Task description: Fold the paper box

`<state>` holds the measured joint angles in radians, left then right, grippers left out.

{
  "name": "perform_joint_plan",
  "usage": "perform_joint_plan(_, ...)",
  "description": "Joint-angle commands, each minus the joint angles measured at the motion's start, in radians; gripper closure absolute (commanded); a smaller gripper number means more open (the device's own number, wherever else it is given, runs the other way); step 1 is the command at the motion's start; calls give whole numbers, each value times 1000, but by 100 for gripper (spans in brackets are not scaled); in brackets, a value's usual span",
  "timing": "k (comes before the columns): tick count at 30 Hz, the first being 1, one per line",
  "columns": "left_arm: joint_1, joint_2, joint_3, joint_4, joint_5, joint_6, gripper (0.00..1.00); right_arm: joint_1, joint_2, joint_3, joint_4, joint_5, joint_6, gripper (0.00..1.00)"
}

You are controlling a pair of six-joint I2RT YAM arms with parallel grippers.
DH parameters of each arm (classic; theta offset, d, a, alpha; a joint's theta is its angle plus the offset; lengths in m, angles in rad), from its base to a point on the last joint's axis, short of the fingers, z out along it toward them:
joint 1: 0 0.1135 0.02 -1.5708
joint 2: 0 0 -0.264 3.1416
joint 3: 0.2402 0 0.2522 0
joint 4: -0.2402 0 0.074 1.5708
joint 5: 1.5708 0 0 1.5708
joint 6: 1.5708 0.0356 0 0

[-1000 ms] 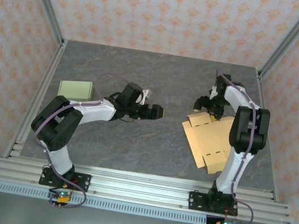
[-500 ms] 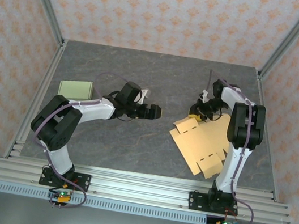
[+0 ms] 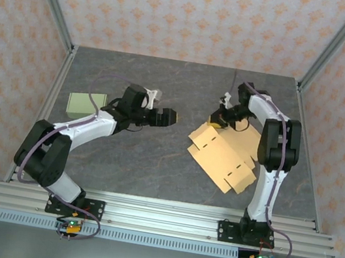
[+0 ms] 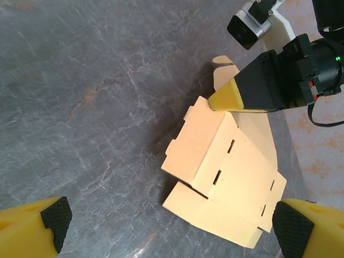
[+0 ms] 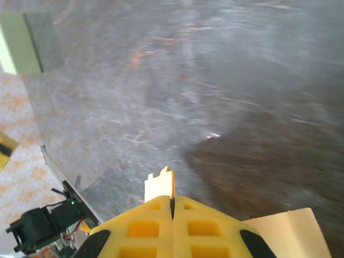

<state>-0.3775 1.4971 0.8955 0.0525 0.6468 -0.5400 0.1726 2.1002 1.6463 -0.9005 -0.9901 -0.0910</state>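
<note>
your right gripper (image 3: 218, 118) is clenched on a tab at the 11 o'clock corner of the paper box (image 3: 222, 156), which lies on the table (image 3: 154, 159) toward 3 o'clock. your left gripper (image 3: 169, 116) hangs released at the box's 9 o'clock, apart from it.

A tan cardboard box (image 3: 224, 156), an unfolded blank, lies mostly flat and diagonal on the grey bench (image 3: 121, 160), right of centre. Small slots run along its creases, and notched tabs line its edges. One panel overlaps another. The closed right tool (image 3: 218, 119) pinches its far corner flap.
</note>
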Motion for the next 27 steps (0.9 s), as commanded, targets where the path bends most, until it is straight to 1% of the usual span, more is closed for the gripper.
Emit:
perform_joint_plan(1,15,-56,-42,90,29,31,0,47,-95,45,46,-70,-36,100)
perform_joint_plan(2,15,-67,-43,110,35,40,0,58,-114,48,51,-73,-63,100)
perform_joint_plan(5,16,-80,-41,155,48,83,0,97,-180,37,40,-105,-207,100)
perform_joint_plan(6,16,-71,-37,172,53,84,0,104,-198,37,39,-107,-226,100)
perform_joint_plan(7,16,-58,-32,191,73,80,0,105,-209,42,32,-114,-232,100)
perform_joint_plan(9,11,-14,-11,247,161,40,0,107,-217,56,16,-162,-238,100)
perform_joint_plan(11,-2,23,9,272,219,31,0,107,-210,72,4,-213,-240,100)
perform_joint_plan(14,-18,57,53,225,234,60,0,111,-189,95,-23,-211,-238,100)
perform_joint_plan(15,-22,66,62,224,241,57,2,115,-186,91,-20,-212,-235,100)
perform_joint_plan(17,-33,90,75,251,272,43,14,124,-181,81,-8,-230,-236,100)
perform_joint_plan(20,-48,122,94,263,300,33,40,136,-176,80,0,-235,-225,100)
perform_joint_plan(24,-63,135,86,298,337,28,64,136,-182,71,48,-212,-176,100)
perform_joint_plan(25,-66,133,82,300,343,31,72,136,-181,75,56,-200,-158,96)
perform_joint_plan(27,-66,123,79,293,338,32,94,136,-183,89,67,-144,-110,79)
